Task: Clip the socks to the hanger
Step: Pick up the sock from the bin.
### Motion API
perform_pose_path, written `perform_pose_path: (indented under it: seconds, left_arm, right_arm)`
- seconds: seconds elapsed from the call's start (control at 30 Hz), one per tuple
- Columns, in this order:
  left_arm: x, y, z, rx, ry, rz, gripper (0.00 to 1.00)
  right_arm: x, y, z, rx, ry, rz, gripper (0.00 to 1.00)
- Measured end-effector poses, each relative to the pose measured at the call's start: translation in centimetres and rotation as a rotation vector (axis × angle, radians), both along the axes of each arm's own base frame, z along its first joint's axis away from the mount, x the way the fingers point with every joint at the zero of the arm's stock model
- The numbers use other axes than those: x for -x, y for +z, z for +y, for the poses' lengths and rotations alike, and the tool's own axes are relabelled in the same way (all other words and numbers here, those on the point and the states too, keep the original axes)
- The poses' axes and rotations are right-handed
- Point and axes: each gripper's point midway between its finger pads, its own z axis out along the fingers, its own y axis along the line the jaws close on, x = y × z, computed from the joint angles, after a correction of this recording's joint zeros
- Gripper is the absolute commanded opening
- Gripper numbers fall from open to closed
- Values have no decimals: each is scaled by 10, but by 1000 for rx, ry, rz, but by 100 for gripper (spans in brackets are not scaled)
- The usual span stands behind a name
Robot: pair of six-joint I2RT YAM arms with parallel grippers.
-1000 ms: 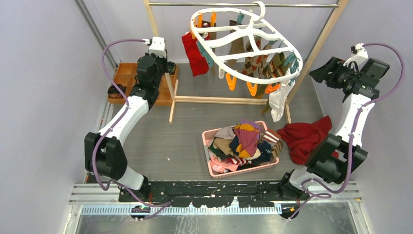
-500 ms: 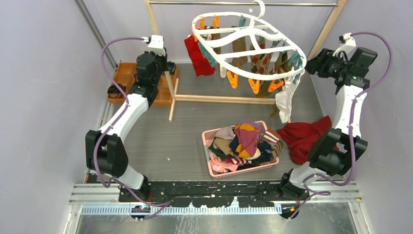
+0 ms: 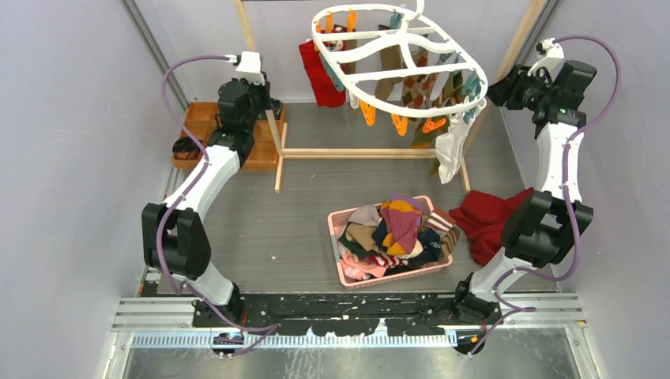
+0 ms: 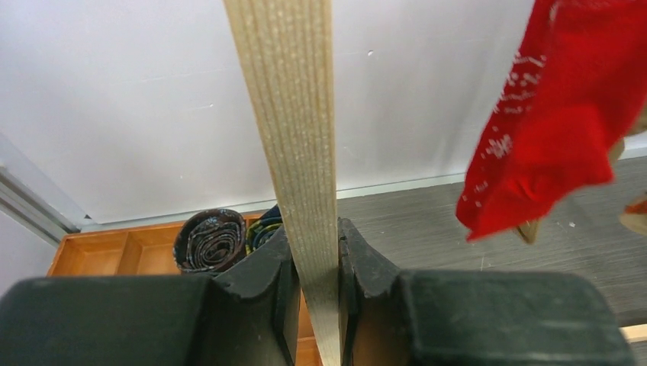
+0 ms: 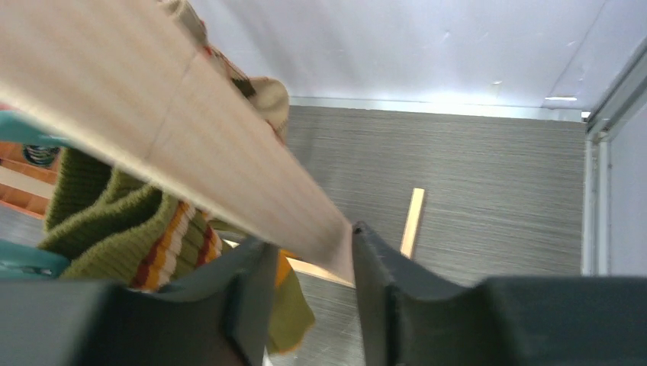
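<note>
**A:** Entry 1, left end effector (image 4: 313, 259). Condition?

**B:** Closed on the left post (image 4: 294, 114) of the wooden rack, with both pads pressed against the wood.

**A:** Entry 2, right end effector (image 5: 309, 252)?

**B:** One finger on each side of the right post (image 5: 152, 114). The wood does not fill the gap, so it does not read as a grip.

**A:** Entry 3, hanger (image 3: 395, 59). Location?

**B:** High at the far side of the table (image 3: 276, 213), between the two posts. Several socks (image 3: 411, 87) hang clipped beneath it, with a red sock (image 4: 549, 114) at its left end. More are heaped in the pink basket (image 3: 340, 272), well apart from the hanger and nearer the arms.

**A:** Handling note?

**B:** With both arms at the rack, the step appears to be steadying or shifting it rather than clipping. Once both posts are gripped, move them together at the same height and pace. Go slowly so the hanger does not swing and shed socks. Set the rack down level before freeing an arm for the basket.
</note>
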Motion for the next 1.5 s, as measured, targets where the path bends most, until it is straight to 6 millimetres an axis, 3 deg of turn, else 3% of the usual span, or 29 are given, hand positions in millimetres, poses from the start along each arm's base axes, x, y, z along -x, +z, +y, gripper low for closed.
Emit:
perform_pose_path:
  seconds: [0.13, 0.23, 0.33, 0.5, 0.6, 0.63, 0.77, 0.83, 0.9, 0.93, 0.97, 1.0, 1.03, 1.23, 1.4, 1.5]
  left_arm:
    - [0, 0, 1, 7, -4, 1, 52]
    - [4, -2, 4, 21, -14, 8, 69]
    - [18, 2, 3, 55, -48, 9, 77]
    - [56, 32, -5, 132, -120, -13, 90]
    - [89, 47, -11, 198, -174, -6, 92]
    - [103, 52, -15, 230, -203, 1, 98]
    - [151, 79, -33, 426, -329, 23, 99]
    - [174, 95, -42, 547, -385, 39, 83]
    - [193, 109, -52, 665, -435, 65, 77]
    - [199, 116, -55, 715, -455, 76, 78]
    - [210, 130, -63, 805, -501, 99, 89]
    - [212, 133, -64, 824, -508, 102, 98]
    - [217, 141, -68, 875, -530, 118, 100]
    - [234, 188, -77, 1260, -641, 179, 100]
    - [249, 233, -92, 1396, -776, 194, 100]
    - [262, 250, -99, 1426, -821, 224, 100]
  right_arm:
    - [2, -2, -2, 18, 2, 9, 74]
    - [18, -6, -7, 35, 0, 29, 81]
    - [51, -7, -18, 39, -23, 59, 88]
    - [113, 9, -35, 104, -69, 81, 100]
    - [148, 10, -25, 154, -49, 109, 100]
    - [159, 8, -17, 163, -31, 122, 100]
    - [196, -11, 12, 150, 10, 180, 100]
    - [208, -23, 21, 129, 16, 208, 100]
    - [217, -34, 28, 101, 20, 237, 100]
    - [218, -36, 30, 90, 20, 246, 100]
    - [219, -39, 30, 79, 19, 255, 100]
    - [219, -41, 31, 69, 19, 262, 100]
    - [219, -43, 32, 61, 19, 268, 100]
    - [217, -49, 33, -7, 17, 309, 100]
    - [219, -58, 36, -42, 14, 338, 100]
    - [223, -67, 39, -72, 7, 363, 100]
